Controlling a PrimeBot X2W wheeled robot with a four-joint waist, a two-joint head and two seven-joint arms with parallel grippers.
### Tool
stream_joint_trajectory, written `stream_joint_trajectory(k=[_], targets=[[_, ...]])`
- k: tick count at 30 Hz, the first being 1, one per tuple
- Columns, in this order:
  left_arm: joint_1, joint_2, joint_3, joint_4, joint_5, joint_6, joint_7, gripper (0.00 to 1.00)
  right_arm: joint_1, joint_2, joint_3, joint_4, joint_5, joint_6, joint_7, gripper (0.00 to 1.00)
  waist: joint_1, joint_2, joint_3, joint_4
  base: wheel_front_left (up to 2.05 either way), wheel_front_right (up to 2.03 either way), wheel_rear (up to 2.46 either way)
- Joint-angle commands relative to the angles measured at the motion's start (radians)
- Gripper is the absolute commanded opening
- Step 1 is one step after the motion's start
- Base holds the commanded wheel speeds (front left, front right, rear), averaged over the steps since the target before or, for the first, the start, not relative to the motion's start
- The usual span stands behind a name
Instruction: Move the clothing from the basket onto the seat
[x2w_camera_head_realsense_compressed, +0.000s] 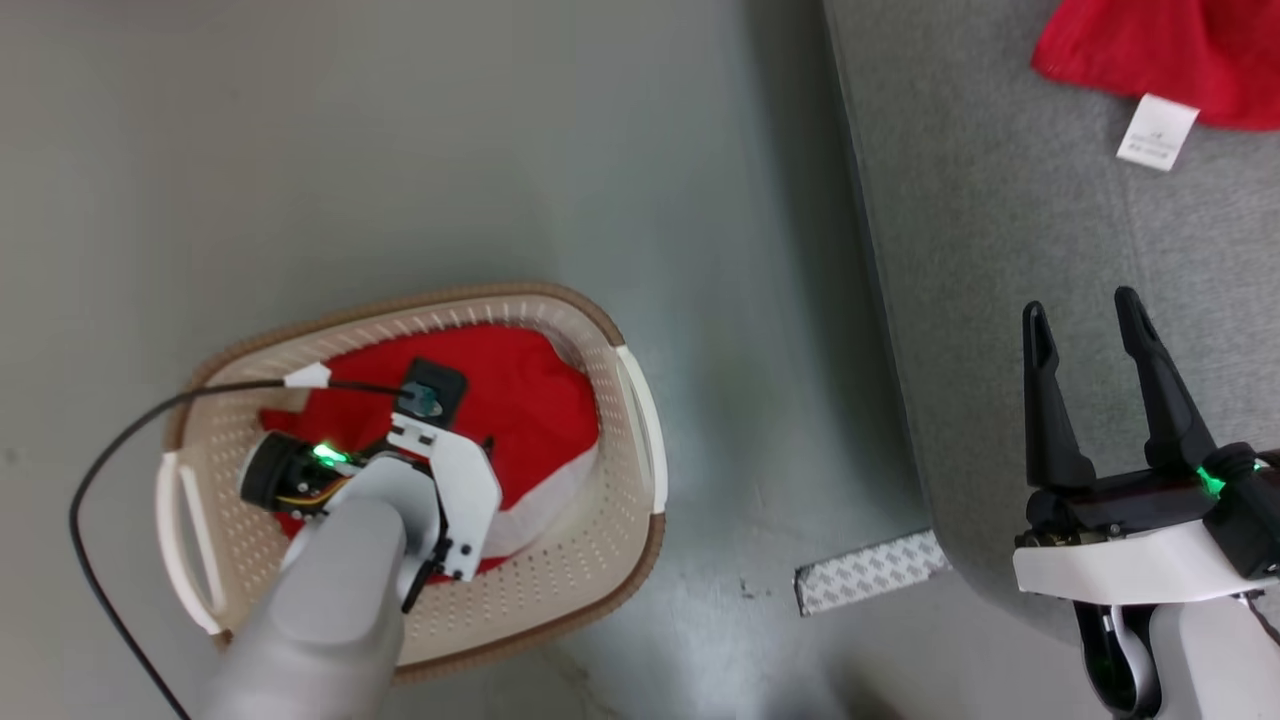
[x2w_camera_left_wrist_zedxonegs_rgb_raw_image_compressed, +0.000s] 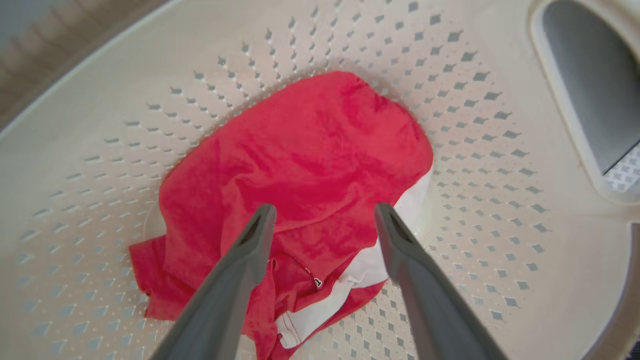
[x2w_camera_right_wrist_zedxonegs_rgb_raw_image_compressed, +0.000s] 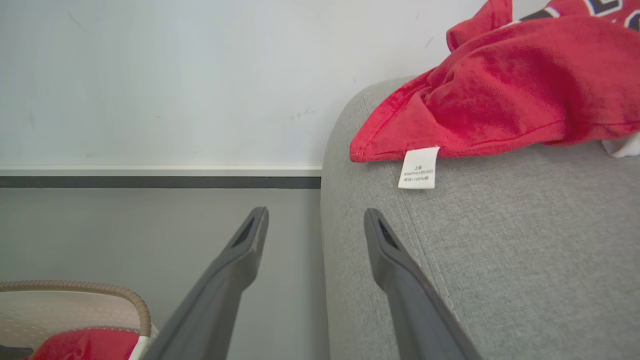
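A red piece of clothing (x2w_camera_head_realsense_compressed: 530, 395) with white trim lies crumpled on the floor of the cream basket (x2w_camera_head_realsense_compressed: 625, 520). My left arm reaches down into the basket, and its gripper (x2w_camera_left_wrist_zedxonegs_rgb_raw_image_compressed: 325, 215) hangs open just above the red fabric (x2w_camera_left_wrist_zedxonegs_rgb_raw_image_compressed: 305, 155), fingers on either side of a fold. Another red garment (x2w_camera_head_realsense_compressed: 1160, 50) with a white label tag (x2w_camera_head_realsense_compressed: 1157, 132) lies on the grey seat (x2w_camera_head_realsense_compressed: 1000, 250) at the far right. My right gripper (x2w_camera_head_realsense_compressed: 1085, 320) stands open over the seat's front edge with nothing between its fingers; the right wrist view shows the garment (x2w_camera_right_wrist_zedxonegs_rgb_raw_image_compressed: 505, 95) beyond them.
The basket stands on a grey floor left of the seat. A black cable (x2w_camera_head_realsense_compressed: 100, 470) loops from my left wrist over the basket's rim. A patterned strip (x2w_camera_head_realsense_compressed: 870, 570) lies on the floor by the seat's corner. A white wall (x2w_camera_right_wrist_zedxonegs_rgb_raw_image_compressed: 160, 80) rises behind.
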Motion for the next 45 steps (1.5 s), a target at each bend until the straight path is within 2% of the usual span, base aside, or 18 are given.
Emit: stream_joint_trajectory(k=[1, 10, 21, 36, 43, 45], targets=[[-0.031, 0.011, 0.003, 0.035, 0.001, 0.011, -0.001, 1.0, -0.021, 0.0, 0.0, -0.011, 0.007, -0.002, -0.003, 1.0, -0.0002, 0.0, 0.056, -0.017, 0.0, 0.0, 0.0], [-0.12, 0.047, 0.004, 0.168, 0.003, 0.063, -0.034, 1.0, -0.018, 0.001, -0.005, -0.05, 0.008, -0.002, -0.003, 1.0, -0.0002, 0.0, 0.147, -0.035, 0.0, 0.0, 0.0], [-0.203, 0.097, -0.026, 0.246, 0.03, 0.114, -0.075, 1.0, 0.007, 0.001, 0.004, -0.067, 0.013, -0.002, -0.003, 1.0, -0.0002, 0.0, 0.206, -0.046, 0.0, 0.0, 0.0], [-0.25, 0.089, -0.044, 0.299, 0.004, 0.119, -0.1, 1.0, 0.036, 0.002, 0.005, -0.08, -0.003, -0.002, -0.001, 1.0, -0.0002, 0.0, 0.262, -0.043, 0.0, 0.0, 0.0], [-0.259, 0.071, -0.059, 0.313, -0.006, 0.111, -0.109, 1.0, 0.063, 0.003, -0.011, -0.091, -0.013, 0.0, 0.0, 1.0, -0.0002, 0.0, 0.273, -0.031, 0.0, 0.0, 0.0], [-0.259, 0.064, -0.066, 0.32, -0.012, 0.094, -0.118, 1.0, 0.072, 0.003, -0.019, -0.099, -0.016, 0.0, 0.0, 1.0, -0.0002, 0.0, 0.275, -0.029, 0.0, 0.0, 0.0]])
